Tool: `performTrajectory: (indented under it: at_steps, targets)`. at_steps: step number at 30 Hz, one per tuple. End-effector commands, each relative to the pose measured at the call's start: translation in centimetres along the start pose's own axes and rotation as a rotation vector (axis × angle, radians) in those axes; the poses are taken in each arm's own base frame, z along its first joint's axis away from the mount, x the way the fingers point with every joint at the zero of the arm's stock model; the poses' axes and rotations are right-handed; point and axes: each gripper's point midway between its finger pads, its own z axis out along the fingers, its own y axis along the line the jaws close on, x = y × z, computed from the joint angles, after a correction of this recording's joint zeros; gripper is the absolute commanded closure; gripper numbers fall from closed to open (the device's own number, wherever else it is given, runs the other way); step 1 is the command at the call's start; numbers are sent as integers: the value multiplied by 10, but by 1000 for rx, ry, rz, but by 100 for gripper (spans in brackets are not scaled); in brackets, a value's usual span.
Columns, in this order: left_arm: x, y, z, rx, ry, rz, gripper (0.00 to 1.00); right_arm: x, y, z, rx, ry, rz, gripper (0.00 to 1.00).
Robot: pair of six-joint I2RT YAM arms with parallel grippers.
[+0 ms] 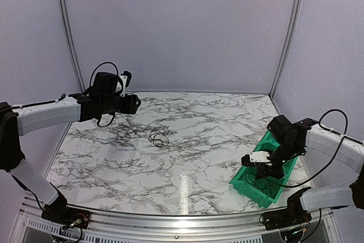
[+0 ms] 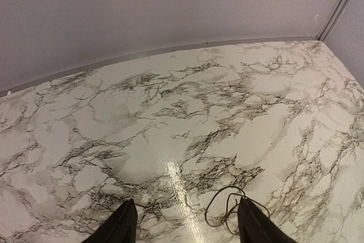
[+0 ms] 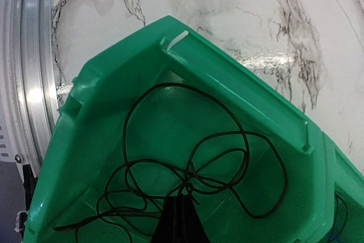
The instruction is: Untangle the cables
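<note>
A small loopy tangle of thin black cable (image 1: pixel 159 139) lies on the marble table near its middle. It also shows in the left wrist view (image 2: pixel 226 211), just left of my right fingertip. My left gripper (image 1: pixel 135 103) is open and empty, held above the table's back left; in its own view (image 2: pixel 185 227) the jaws stand wide apart. My right gripper (image 1: pixel 263 170) is down inside a green bin (image 1: pixel 243 181). In the right wrist view it (image 3: pixel 181 211) is shut on a loose black cable (image 3: pixel 244 140), whose loops spread over the bin floor.
The green bin's rim (image 3: pixel 239 78) stands at the front right, near the table's metal front edge (image 3: pixel 31 83). A second compartment at the right holds more thin wires (image 3: pixel 336 220), some blue. Grey walls enclose the table at the back and sides.
</note>
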Motion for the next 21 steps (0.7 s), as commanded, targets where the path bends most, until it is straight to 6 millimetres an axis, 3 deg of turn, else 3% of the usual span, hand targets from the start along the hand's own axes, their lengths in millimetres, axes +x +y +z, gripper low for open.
performTrajectory:
  at_steps: [1,7,11,14,17,21]
  targets:
    - [-1,-5,1,33,6,-18,37,8,-9,14,11,58,15,100]
    - [-1,-6,1,36,9,-22,37,-4,-15,-9,75,47,0,85]
    - [7,-8,7,47,35,-17,36,-15,-21,-38,147,31,-48,59]
    - [20,-11,16,62,83,-8,36,-21,-22,-55,170,32,-86,46]
    - [33,-13,24,73,143,-2,36,-32,-27,-65,166,16,-104,42]
    - [50,-23,29,128,218,-1,37,-63,-56,-74,203,-66,-102,42]
